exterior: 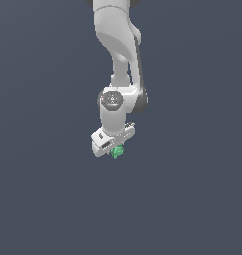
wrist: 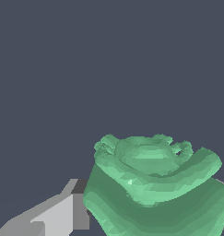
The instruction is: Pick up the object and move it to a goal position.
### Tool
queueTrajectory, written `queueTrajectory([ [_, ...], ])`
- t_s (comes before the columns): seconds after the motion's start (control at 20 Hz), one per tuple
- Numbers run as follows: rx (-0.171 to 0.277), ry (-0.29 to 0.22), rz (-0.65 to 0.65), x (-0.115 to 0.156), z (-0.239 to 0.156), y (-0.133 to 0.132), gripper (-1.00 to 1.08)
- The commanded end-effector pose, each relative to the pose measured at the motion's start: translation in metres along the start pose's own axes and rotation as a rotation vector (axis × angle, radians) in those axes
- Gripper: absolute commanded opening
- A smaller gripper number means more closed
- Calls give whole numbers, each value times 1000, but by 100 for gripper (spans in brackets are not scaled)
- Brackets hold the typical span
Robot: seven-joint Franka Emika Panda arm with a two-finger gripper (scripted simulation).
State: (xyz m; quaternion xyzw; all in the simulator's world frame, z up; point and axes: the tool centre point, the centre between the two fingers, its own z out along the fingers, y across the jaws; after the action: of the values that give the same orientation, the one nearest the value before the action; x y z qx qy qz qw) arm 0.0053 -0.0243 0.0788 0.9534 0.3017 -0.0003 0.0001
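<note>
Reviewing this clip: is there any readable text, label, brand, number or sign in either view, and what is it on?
None: there is no readable text in either view.
The white gripper and arm carry no legible marking; the small dark patch on the gripper body is too small to tell.
The green object shows only ridges and folds, no writing.
The background is plain dark grey.

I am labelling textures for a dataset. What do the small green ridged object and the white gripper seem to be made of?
The small green ridged object: matte, faceted, with darker folds; possibly soft plastic or rubber, though the render leaves it open.
The white gripper: smooth, flat-shaded white and grey blocks, like moulded plastic or painted metal.
</note>
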Motion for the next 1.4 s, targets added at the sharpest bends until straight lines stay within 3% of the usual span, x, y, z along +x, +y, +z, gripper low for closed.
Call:
queueTrajectory([
  [0.0,-1,1,1,-17,-14,6,-100],
  [0.8,1,2,1,-147,-131,53,-100],
  [1.35,1,2,1,-191,-172,72,-100],
])
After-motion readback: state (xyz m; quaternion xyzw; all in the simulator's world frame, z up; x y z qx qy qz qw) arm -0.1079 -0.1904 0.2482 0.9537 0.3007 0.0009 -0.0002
